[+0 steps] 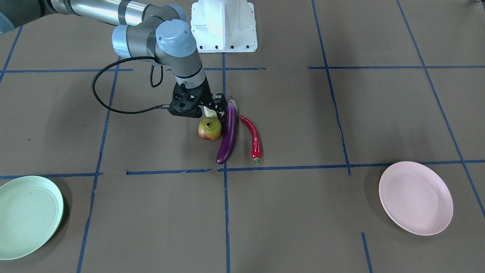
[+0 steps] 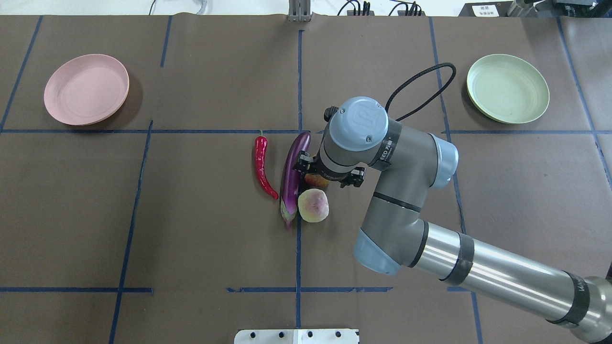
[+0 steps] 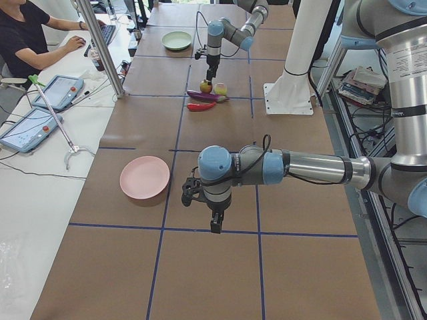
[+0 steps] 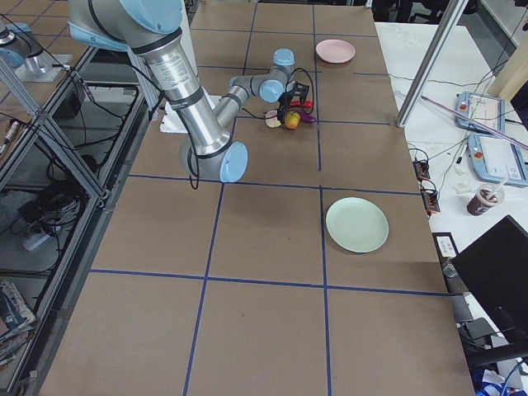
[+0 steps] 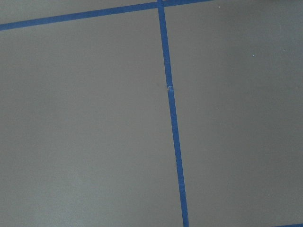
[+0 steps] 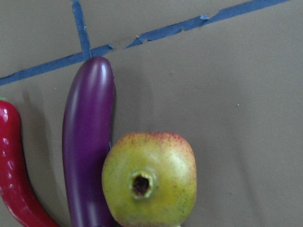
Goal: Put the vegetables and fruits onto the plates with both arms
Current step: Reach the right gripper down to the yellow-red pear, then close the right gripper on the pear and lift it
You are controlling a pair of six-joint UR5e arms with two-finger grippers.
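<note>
The yellow-green and red pomegranate-like fruit (image 1: 209, 129) lies against the purple eggplant (image 1: 227, 132), and the red chili (image 1: 255, 138) lies beside the eggplant. The pale green fruit (image 2: 313, 205) sits next to the eggplant's cap. My right gripper (image 1: 215, 104) hovers just above the two fruits, open and empty. The right wrist view looks straight down on the pomegranate-like fruit (image 6: 149, 179). The pale green plate (image 1: 26, 216) and the pale pink plate (image 1: 415, 197) are both empty. My left gripper (image 3: 215, 223) hangs over bare table near the pink plate (image 3: 144, 177). I cannot tell whether it is open or shut.
The white base block (image 1: 223, 24) stands at the robot's edge of the table. Blue tape lines cross the brown table cover. An operator (image 3: 27, 33) sits at a side desk with tablets. The right arm's black cable (image 1: 102, 102) loops over the table.
</note>
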